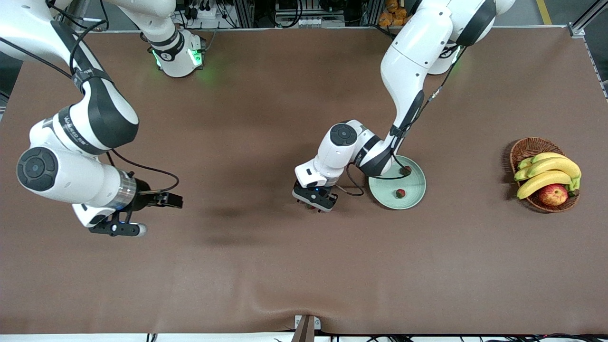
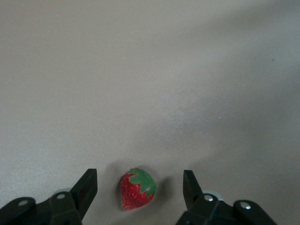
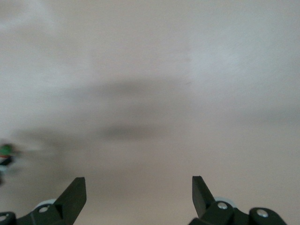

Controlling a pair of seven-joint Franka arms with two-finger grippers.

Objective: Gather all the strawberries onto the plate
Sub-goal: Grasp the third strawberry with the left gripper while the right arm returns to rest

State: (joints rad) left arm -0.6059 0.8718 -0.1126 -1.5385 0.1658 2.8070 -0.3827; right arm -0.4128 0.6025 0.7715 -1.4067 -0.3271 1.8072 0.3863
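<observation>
Left tool (image 1: 314, 203) is down low at the middle of the worktop (image 1: 266, 266), just beside the plate (image 1: 412, 190) on the side toward the right arm's end. Its fingers (image 2: 86, 187) stand apart with a gap on each side of a strawberry (image 2: 137, 189) that lies on the brown cloth between them; neither finger touches the berry in the left wrist view. From the front only a sliver of red shows under the tool.

Right tool (image 1: 124, 229) hangs over bare cloth near the right arm's end of the worktop, well apart from everything else, and that arm is moving. Its fingers (image 3: 75, 194) are spread wide with nothing between them.

Going down in size: the wicker basket (image 1: 527, 148) sits near the edge at the left arm's end, holding bananas (image 1: 546, 172) and a red-yellow apple (image 1: 553, 194). The pale green plate lies between the basket and the worktop's middle, partly covered by the left arm's wrist. Two strawberries are on it: one (image 1: 401, 193) in the part of the dish nearer the front camera, the other (image 1: 407, 169) farther from it, close to the arm and its cable
</observation>
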